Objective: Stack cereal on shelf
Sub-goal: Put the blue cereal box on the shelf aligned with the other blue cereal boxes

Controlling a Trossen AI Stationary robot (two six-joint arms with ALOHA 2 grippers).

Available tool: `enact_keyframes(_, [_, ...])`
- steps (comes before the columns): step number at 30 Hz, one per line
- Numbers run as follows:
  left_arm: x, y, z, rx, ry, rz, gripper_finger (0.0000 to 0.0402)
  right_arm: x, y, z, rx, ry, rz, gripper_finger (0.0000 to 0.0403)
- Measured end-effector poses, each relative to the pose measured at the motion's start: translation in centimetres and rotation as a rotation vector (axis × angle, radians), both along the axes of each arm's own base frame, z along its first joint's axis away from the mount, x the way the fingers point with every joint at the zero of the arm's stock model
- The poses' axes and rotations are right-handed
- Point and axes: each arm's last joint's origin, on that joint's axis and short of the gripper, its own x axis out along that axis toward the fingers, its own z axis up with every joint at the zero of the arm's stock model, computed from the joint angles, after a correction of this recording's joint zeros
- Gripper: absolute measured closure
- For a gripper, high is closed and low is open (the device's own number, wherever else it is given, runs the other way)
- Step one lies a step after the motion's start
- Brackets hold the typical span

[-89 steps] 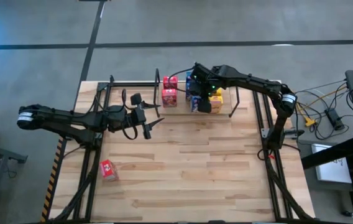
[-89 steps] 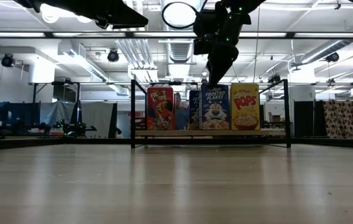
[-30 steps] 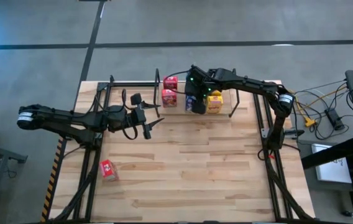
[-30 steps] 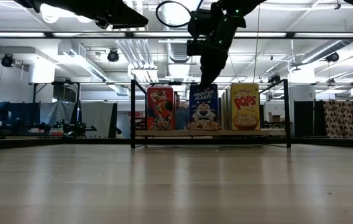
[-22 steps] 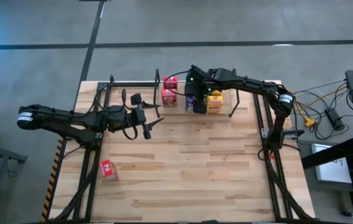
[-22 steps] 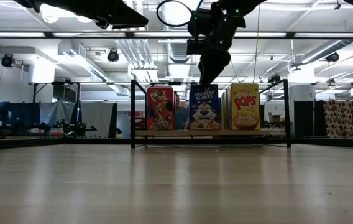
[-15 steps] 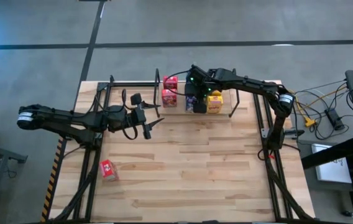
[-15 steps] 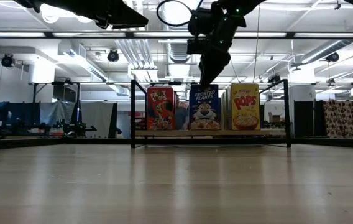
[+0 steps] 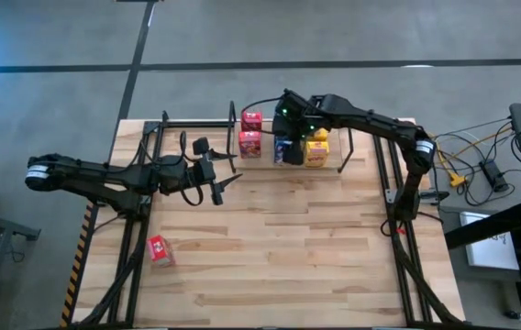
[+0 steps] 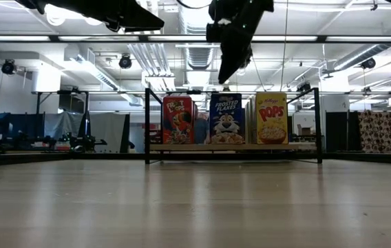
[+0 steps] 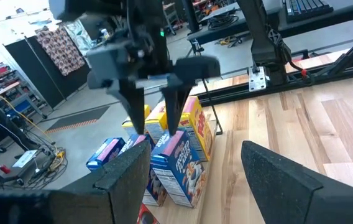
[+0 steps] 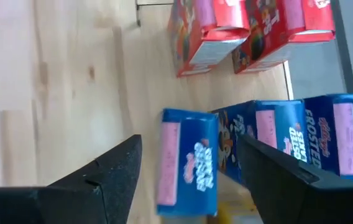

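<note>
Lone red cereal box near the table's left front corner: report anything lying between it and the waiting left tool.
Nothing visible does. Bare wooden tabletop lies between the small red cardboard cereal box and the open left tool, which hangs above the table.

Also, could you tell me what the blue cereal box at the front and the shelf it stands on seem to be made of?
The blue cereal box looks like thin printed cardboard, fairly glossy: sharp folded edges and flat printed panels. The shelf seems to be a pale wooden board with visible grain, framed in thin black rods, probably painted metal, though the pictures cannot confirm that.
</note>
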Motion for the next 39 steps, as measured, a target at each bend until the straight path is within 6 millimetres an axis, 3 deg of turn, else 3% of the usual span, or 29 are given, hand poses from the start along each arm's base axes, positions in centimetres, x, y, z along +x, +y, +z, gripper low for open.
enact_keyframes(6, [0.0, 0.0, 0.0, 0.000, 0.000, 0.000, 0.0166, -0.5, 2.1, 0.9, 0.064, 0.080, 0.009, 0.0194])
enact_keyframes(12, [0.0, 0.0, 0.0, -0.003, -0.001, 0.000, 0.0166, -0.6, 3.6, -0.5, 0.111, 0.174, 0.013, 0.0289])
enact_keyframes(18, [0.0, 0.0, 0.0, -0.004, -0.001, 0.001, 0.0166, -0.9, 3.6, -2.3, 0.084, 0.257, -0.025, 0.0385])
enact_keyframes(23, [0.0, 0.0, 0.0, -0.004, -0.001, 0.000, 0.0166, -0.9, 3.2, -2.7, -0.007, 0.285, -0.058, 0.0390])
enact_keyframes(39, [0.0, 0.0, 0.0, -0.004, -0.002, 0.000, 0.0166, -0.5, 3.1, -2.6, -0.030, 0.245, -0.046, 0.0390])
